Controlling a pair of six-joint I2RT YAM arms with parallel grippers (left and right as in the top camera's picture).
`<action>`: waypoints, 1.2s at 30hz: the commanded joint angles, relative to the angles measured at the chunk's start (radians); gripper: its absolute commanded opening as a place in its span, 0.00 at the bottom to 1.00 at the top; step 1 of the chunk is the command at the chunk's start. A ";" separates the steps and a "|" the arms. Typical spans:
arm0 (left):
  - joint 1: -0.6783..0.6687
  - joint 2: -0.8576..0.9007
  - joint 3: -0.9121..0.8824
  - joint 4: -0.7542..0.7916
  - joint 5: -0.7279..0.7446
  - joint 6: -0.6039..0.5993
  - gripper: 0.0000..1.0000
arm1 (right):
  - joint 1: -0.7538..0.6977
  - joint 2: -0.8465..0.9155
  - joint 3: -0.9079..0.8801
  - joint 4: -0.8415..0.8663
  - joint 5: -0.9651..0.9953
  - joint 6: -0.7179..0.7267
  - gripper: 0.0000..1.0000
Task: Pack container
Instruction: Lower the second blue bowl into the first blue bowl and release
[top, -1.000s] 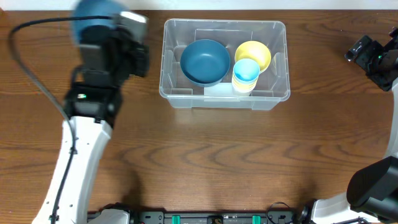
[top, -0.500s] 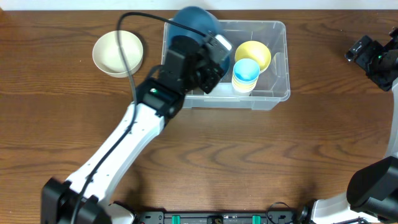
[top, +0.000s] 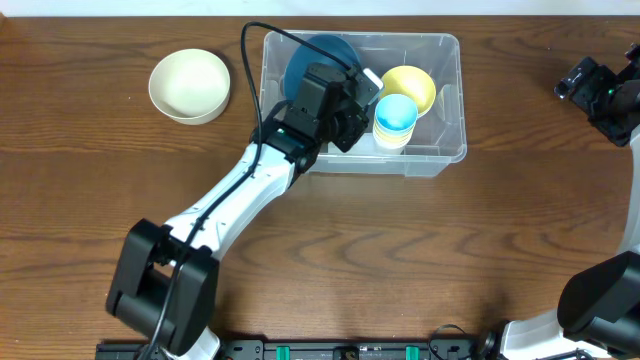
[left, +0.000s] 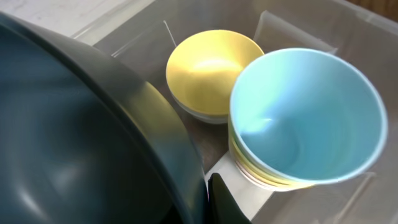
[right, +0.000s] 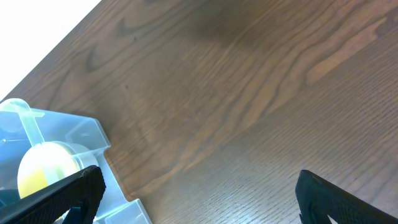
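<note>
The clear plastic container (top: 455, 150) stands at the back middle of the table. It holds a yellow bowl (top: 410, 85) and a stack of cups with a light blue cup (top: 395, 115) on top. My left gripper (top: 335, 95) is over the container's left half, shut on the rim of a dark blue bowl (top: 318, 55). In the left wrist view the blue bowl (left: 81, 137) fills the left side, pinched between two dark fingers (left: 217, 199), with the yellow bowl (left: 208, 68) and the blue cup (left: 305, 118) beyond. My right gripper (top: 600, 95) is open and empty at the far right.
A cream bowl (top: 190, 85) sits on the table left of the container. The right wrist view shows bare wood between the open fingers (right: 199, 199) and the container's corner (right: 93, 140) at the left. The left arm hides the container's left floor.
My left arm swung right from the table's far left, carrying the blue bowl over the container's left half. The cream bowl it was hiding came into view. The right arm has not moved.
</note>
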 joint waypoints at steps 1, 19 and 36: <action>0.005 0.019 0.009 0.034 -0.021 0.020 0.06 | -0.005 -0.026 0.007 0.000 0.002 0.009 0.99; 0.011 0.038 0.009 0.074 -0.059 0.020 0.42 | -0.005 -0.026 0.007 0.000 0.003 0.009 0.99; 0.013 0.010 0.009 0.132 -0.131 -0.111 0.39 | -0.005 -0.026 0.007 0.000 0.003 0.009 0.99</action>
